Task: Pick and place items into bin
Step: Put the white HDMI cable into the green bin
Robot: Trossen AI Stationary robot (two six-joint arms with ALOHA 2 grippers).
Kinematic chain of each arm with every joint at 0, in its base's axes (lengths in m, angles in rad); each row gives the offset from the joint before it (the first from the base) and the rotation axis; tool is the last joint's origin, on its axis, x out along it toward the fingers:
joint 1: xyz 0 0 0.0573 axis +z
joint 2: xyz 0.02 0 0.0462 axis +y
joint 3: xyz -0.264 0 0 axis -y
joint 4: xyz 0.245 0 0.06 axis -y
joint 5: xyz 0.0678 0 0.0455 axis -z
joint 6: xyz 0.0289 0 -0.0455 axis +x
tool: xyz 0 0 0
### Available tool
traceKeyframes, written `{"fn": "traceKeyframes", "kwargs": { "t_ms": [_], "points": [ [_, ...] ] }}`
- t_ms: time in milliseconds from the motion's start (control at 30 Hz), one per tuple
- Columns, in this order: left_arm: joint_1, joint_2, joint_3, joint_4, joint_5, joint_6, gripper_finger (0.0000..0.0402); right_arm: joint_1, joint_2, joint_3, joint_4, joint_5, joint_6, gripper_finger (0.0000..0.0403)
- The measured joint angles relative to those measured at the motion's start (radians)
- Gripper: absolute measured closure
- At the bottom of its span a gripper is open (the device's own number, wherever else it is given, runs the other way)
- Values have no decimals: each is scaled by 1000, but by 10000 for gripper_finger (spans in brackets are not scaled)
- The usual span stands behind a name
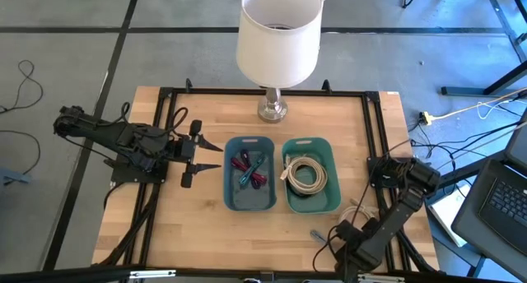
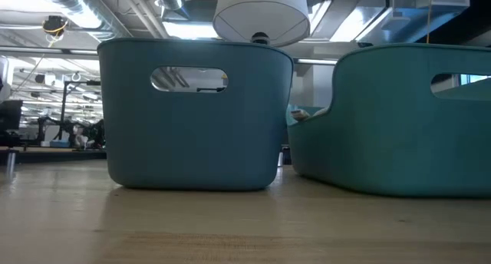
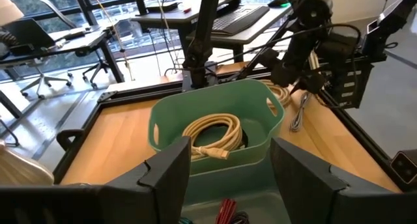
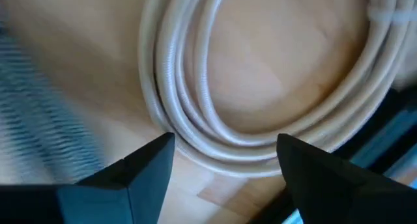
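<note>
Wooden table (image 1: 181, 225): right gripper (image 4: 225, 155) poised wide over white cable coil (image 4: 195, 113); left gripper (image 1: 200, 154) wide beside bin (image 1: 249, 173).

Two bins (image 1: 249, 143) (image 1: 312, 145) sat side by side in front of the lamp (image 1: 277, 44). Straps (image 1: 249, 169) lay in the left one, a cable (image 1: 305, 176) in the right one.
</note>
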Motion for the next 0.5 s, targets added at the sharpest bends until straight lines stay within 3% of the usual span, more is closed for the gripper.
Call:
{"fn": "traceKeyframes", "kwargs": {
  "t_ms": [267, 500],
  "points": [
    [0, 0, 0, 3, 0, 0, 197, 0, 0, 109, -102, 108, 1, 148],
    [0, 0, 0, 3, 1, 0, 197, -1, 0, 113, -44, 206, -3, 149]
  ]
}}
